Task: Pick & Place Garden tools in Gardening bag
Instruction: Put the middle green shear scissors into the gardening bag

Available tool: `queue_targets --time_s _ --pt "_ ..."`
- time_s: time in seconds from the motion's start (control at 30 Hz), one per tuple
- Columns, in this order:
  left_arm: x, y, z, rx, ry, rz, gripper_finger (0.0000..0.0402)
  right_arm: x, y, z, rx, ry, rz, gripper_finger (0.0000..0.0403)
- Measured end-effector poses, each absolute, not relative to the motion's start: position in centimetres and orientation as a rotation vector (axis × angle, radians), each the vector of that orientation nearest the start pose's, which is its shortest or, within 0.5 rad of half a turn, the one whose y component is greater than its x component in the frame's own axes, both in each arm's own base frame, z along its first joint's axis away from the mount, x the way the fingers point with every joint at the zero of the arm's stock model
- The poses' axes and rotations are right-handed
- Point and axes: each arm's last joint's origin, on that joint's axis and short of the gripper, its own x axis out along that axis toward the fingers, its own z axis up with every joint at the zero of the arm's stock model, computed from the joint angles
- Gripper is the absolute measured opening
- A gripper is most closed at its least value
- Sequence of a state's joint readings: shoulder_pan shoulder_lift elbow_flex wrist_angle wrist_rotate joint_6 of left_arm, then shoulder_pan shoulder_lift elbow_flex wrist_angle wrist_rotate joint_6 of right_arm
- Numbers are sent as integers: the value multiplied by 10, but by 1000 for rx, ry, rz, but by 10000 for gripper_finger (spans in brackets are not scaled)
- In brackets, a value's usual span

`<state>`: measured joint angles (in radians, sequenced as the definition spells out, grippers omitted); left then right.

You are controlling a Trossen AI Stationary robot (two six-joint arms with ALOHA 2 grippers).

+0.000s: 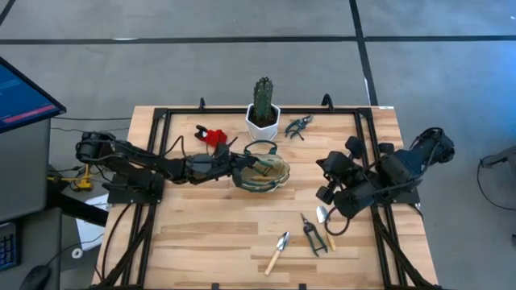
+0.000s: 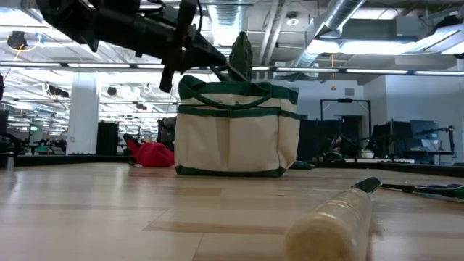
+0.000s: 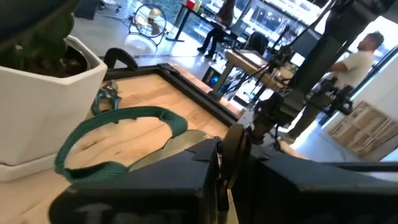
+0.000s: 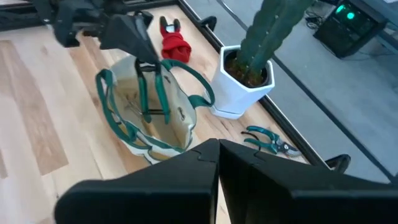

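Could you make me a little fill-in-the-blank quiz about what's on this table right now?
1. The left gripper is shut on a green ____ of the gardening bag.
2. The white pot holds a ____.
3. The red tool lies on the ____ arm's side of the bag.
4. The right gripper is shut and holds ____.

Missing words: handle; cactus; left; nothing
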<state>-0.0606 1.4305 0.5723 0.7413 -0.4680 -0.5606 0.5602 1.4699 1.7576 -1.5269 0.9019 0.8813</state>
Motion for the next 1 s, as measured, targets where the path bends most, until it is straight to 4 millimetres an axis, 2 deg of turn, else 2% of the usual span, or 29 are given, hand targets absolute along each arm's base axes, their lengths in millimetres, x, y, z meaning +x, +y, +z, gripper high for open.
queue_targets --time_s 0.17,0.33,0.67,1.0 --pt "287 -5 195 -507 47 429 8 223 101 410 -14 689 -652 0" --pt "301 -6 189 -505 73 401 8 232 98 413 -30 662 -627 0" --pt "312 -6 173 -502 135 383 9 234 98 414 -21 674 -608 0" --pt "312 -5 173 -508 121 422 48 234 98 414 -18 672 -607 0"
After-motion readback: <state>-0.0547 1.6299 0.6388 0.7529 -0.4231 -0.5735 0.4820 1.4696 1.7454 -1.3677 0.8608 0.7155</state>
